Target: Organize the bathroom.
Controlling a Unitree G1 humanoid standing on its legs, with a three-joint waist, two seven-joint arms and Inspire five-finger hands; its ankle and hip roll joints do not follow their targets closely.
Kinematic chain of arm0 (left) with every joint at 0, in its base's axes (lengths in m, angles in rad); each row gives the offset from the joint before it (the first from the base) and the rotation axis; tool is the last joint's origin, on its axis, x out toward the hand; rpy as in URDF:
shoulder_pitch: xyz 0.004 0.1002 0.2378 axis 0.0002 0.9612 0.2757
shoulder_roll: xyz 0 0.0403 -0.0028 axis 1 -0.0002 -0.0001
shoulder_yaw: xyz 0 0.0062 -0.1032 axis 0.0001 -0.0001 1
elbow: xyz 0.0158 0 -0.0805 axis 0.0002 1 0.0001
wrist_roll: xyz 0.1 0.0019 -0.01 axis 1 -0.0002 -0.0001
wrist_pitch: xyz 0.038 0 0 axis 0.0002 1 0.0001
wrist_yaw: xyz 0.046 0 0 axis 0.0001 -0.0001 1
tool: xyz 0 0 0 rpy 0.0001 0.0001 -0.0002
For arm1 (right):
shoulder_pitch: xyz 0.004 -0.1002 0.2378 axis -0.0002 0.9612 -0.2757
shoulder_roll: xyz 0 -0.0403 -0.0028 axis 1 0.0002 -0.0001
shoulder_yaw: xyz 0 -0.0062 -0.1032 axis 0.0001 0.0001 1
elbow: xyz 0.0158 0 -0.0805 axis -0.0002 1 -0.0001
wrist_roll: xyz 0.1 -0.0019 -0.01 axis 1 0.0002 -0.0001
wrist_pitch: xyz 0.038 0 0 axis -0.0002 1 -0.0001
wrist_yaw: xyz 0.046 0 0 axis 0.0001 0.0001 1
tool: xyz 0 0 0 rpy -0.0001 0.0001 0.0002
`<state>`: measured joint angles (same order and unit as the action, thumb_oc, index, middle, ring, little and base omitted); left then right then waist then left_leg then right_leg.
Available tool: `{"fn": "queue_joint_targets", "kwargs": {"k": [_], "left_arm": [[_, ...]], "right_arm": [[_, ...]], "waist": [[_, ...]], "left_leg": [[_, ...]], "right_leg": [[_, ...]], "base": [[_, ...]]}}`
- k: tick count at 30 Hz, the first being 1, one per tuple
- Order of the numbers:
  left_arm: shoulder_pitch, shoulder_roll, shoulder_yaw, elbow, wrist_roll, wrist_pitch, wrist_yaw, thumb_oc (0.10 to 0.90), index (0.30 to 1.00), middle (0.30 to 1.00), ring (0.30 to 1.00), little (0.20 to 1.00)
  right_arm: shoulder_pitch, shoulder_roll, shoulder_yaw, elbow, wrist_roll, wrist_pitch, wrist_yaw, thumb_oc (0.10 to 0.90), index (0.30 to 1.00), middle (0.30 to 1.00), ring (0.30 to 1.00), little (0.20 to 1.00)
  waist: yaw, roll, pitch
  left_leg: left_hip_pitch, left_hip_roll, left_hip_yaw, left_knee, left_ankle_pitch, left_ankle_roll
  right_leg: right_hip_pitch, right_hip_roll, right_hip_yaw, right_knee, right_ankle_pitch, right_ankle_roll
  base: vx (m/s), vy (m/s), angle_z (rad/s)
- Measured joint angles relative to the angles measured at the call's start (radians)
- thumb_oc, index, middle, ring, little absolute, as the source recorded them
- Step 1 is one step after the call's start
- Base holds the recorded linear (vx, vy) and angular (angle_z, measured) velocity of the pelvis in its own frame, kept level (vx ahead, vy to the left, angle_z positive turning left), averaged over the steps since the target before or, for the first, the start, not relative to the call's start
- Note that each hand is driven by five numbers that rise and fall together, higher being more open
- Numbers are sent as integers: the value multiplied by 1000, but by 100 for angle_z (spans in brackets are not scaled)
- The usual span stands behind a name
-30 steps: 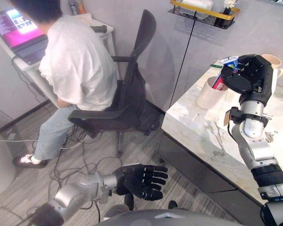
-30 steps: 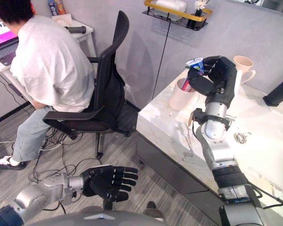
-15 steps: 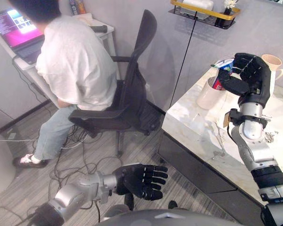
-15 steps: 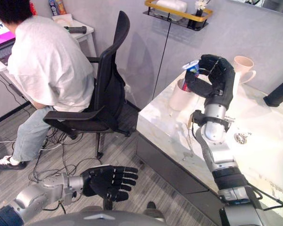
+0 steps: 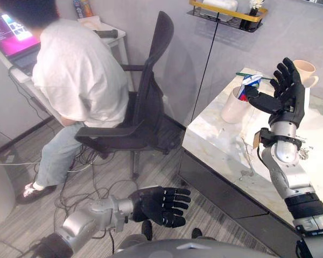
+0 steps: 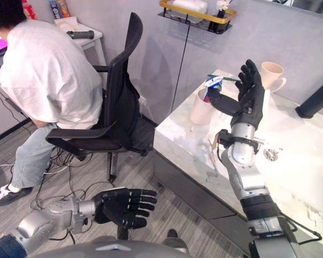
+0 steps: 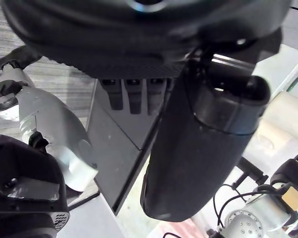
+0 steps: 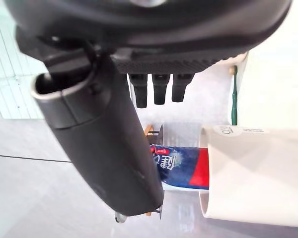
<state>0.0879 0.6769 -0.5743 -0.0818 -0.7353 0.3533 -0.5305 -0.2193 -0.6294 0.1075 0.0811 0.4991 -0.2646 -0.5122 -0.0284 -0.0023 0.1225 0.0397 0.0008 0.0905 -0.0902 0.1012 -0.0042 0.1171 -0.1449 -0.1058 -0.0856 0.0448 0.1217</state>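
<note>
Right hand (image 5: 284,97), dark and raised at the right of the left eye view, fingers spread straight and apart, holding nothing. Thumb stretched toward the blue, red and white toothpaste tube (image 5: 248,86), tip right by it. Looks let go on purpose, so the tube can stand by itself.

Tube sitting upright inside the round white cup (image 5: 234,106), top end poking out over the rim. Cup there to keep such things tidy and standing, near the back left corner of the pale marble counter (image 5: 218,142). Thin green toothbrush (image 5: 246,74) lying flat just behind the cup, not yet in it. Probably next to be tidied. Peach mug (image 5: 304,70) further back, by the wall.

Left hand (image 5: 160,205), dark too, low in the bottom middle of the view, over the grey wood floor (image 5: 113,180). Fingers loosely bent, nothing in them, just waiting.

Gold-rimmed wire shelf (image 5: 226,13) up on the wall, top of the view. Person in a white shirt (image 5: 81,67) at upper left, sitting in a black office chair (image 5: 145,110), well apart from the counter.
</note>
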Motion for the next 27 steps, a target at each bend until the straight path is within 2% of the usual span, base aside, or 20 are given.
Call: {"fn": "queue_joint_targets", "kwargs": {"k": [4, 11, 17, 22, 27], "left_arm": [[-1, -2, 0, -9, 0, 0, 4, 800, 900, 900, 900, 900], [-1, -14, -1, -8, 0, 0, 6, 800, 900, 900, 900, 900], [-6, -36, -11, -8, 10, 0, 27, 800, 900, 900, 900, 900], [-10, -40, -11, -8, 11, 0, 28, 800, 900, 900, 900, 900], [-13, -42, -12, -8, 34, 0, 29, 800, 900, 900, 900, 900]], "right_arm": [[18, 2, -2, -20, 63, 20, 14, 800, 900, 900, 900, 900], [32, 20, -18, -29, 102, 41, 45, 800, 900, 900, 900, 900], [71, 88, 3, -53, 107, 43, 92, 800, 900, 900, 900, 900], [93, 88, 35, -53, 107, 84, 129, 800, 900, 900, 900, 900], [102, 88, 39, -53, 109, 85, 132, 800, 900, 900, 900, 900]], "waist": [[-4, 0, 0], [-5, -1, -4], [-5, -7, -25], [-3, -6, -31], [-5, -7, -31]], "left_leg": [[0, 3, 9, 0, -1, -2], [0, 9, 14, 0, -1, -4], [-2, 9, 18, 0, -2, -6], [-22, 9, 18, 0, 4, -5], [-28, 8, 18, 0, 6, -3]], "right_leg": [[-5, 1, 6, 0, 1, -1], [-9, 8, 9, 5, 3, -4], [-13, 7, 13, 5, 4, -4], [-32, 7, 13, 5, 7, -1], [-38, 6, 13, 5, 12, 1]], "base": [[-71, 39, -7], [-68, 43, -3], [-87, 59, -2], [-77, 53, 1], [-55, 31, 1]]}}
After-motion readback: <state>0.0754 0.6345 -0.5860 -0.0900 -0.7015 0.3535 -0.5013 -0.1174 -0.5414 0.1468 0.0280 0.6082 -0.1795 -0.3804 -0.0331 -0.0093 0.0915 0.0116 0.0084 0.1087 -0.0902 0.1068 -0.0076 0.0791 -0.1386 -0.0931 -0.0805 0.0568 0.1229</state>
